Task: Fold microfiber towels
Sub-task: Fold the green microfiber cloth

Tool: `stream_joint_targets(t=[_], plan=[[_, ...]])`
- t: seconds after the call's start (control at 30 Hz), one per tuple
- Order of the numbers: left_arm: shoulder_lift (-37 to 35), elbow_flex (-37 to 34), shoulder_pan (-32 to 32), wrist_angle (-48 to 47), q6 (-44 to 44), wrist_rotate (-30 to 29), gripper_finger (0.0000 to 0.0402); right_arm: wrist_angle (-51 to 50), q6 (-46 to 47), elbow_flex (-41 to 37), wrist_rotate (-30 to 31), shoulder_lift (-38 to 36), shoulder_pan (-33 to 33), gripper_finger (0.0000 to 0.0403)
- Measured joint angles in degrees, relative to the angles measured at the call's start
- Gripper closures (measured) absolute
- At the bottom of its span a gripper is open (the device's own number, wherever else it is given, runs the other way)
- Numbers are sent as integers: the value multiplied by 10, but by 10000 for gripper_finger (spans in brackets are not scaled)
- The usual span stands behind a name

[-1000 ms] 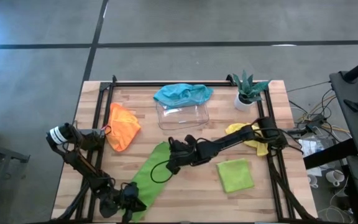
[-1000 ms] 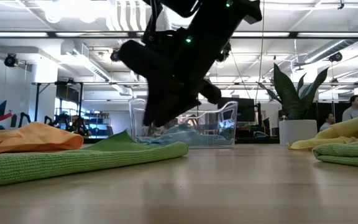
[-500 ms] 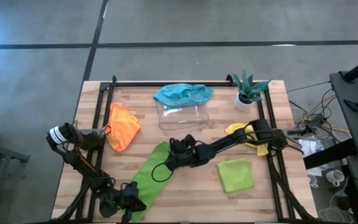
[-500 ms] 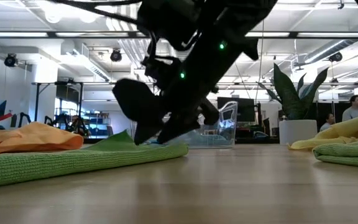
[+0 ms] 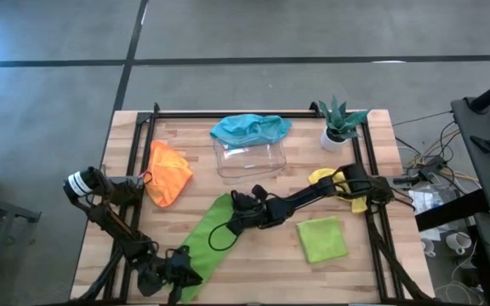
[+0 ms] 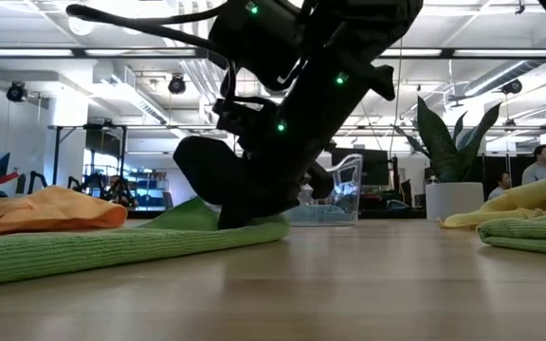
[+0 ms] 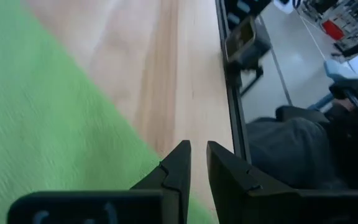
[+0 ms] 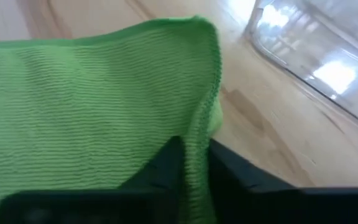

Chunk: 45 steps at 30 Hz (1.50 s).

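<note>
High view: long lime green microfiber towel (image 5: 201, 242) spread near desk's front edge. Right wrist view: right gripper (image 8: 192, 163) pinched on towel's far edge. Left wrist view: left gripper (image 7: 197, 163) narrow, gripping nothing. Next: carry the edge over to fold.

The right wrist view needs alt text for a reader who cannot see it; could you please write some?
The right gripper is shut on the edge of a spread lime green towel, pinching its hem between two dark fingers. The towel lies on the wooden table, with the clear plastic tray just beyond its corner.
</note>
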Motion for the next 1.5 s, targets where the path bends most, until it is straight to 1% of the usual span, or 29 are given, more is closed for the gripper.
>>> stream_joint_targets(t=[0.03,0.07,0.13,0.23,0.3,0.47,0.53,0.6,0.7,0.83,0.97,1.17,1.33,1.5], plan=[[-5,0,5,0,16,-7,364,0,-5,0,-5,0,0,368],[-10,0,9,0,35,-13,364,-6,-12,1,-7,-2,1,380],[-22,0,16,0,71,-28,364,-47,-16,6,-11,-9,4,388],[-39,4,16,2,116,-54,364,-166,-16,19,-15,-33,11,392],[-46,4,16,5,128,-66,364,-258,-16,29,-10,-58,18,393],[-43,3,14,5,135,-75,364,-467,-16,35,11,-148,24,393],[-38,2,15,3,135,-76,364,-528,-16,27,27,-178,23,393],[-36,1,16,4,135,-77,364,-561,-18,18,47,-215,23,393],[-36,1,20,4,135,-79,364,-535,-21,3,53,-261,21,394],[-36,2,33,4,135,-79,364,-435,-38,-15,26,-271,24,394],[-36,2,38,4,135,-80,364,-365,-46,-27,3,-248,29,394],[-36,4,37,5,134,-79,364,-336,-19,-29,-13,-204,34,394],[-37,3,37,4,134,-79,364,-300,12,-24,-40,-178,42,394],[-37,4,37,4,134,-79,364,-275,62,-9,-54,-157,48,394]])
